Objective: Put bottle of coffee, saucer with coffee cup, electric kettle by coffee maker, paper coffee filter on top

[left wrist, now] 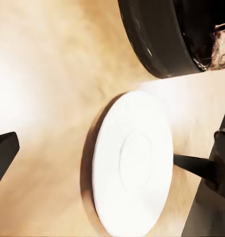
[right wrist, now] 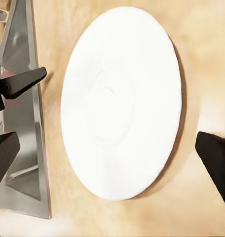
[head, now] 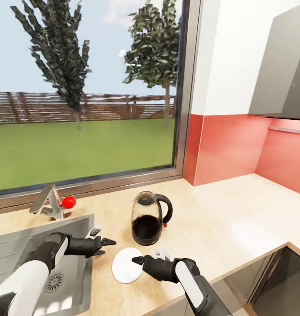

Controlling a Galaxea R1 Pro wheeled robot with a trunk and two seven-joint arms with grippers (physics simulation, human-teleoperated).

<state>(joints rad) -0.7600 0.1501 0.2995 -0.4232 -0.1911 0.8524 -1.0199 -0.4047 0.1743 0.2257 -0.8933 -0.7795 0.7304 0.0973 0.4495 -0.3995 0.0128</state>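
Observation:
A white saucer [head: 123, 268] [left wrist: 134, 163] [right wrist: 117, 98] lies flat on the beige countertop [head: 229, 219], just right of the sink. Behind it stands a glass electric kettle [head: 148, 218] with a black lid, base and handle; its dark base [left wrist: 162, 34] fills part of the left wrist view. My right gripper [head: 146, 256] hovers low over the saucer's right edge, open, with one fingertip [right wrist: 213, 158] beyond the rim. My left gripper [head: 104, 237] is open and holds nothing, at the sink's edge left of the saucer. Coffee maker, coffee bottle, filter and cup are out of view.
A steel sink [head: 77, 228] with a faucet [head: 47, 199] and a red round object [head: 69, 202] sits at the left. A large window runs behind the counter. A red backsplash [head: 229, 149] and a grey hood [head: 281, 70] close the right corner. The counter's front edge is near.

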